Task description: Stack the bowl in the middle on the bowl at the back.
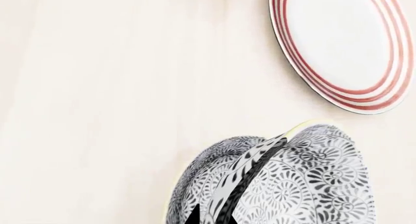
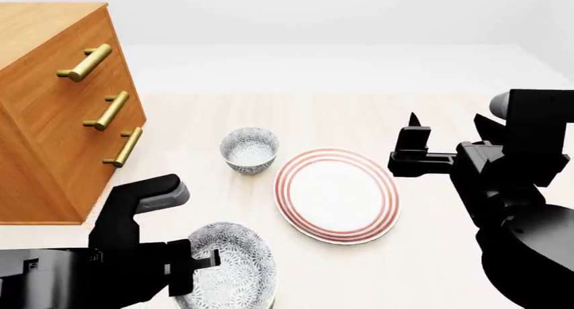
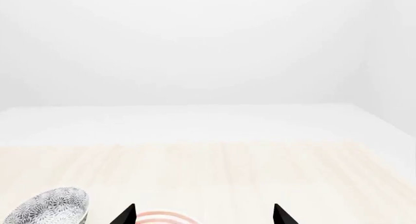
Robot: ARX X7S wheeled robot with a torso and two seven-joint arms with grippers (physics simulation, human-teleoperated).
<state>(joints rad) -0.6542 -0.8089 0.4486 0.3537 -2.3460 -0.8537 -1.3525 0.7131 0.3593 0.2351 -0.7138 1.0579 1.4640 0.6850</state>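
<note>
Three speckled bowls show in the head view: the bowl in the middle (image 2: 231, 267) at bottom centre, tilted and clenched at its rim by the left gripper (image 2: 199, 265), one mostly hidden under that bowl, and the bowl at the back (image 2: 249, 148) upright left of the red-ringed plate (image 2: 337, 195). At mid-right, the right gripper (image 2: 415, 142) hangs released above the table (image 2: 431, 262).

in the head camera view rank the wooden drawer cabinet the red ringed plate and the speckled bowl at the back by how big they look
1. Wooden drawer cabinet, largest by far, though cut off at the view's edge.
2. Red-ringed plate.
3. Speckled bowl at the back, smallest; it sits a little farther from the camera, which shrinks it somewhat.
</note>
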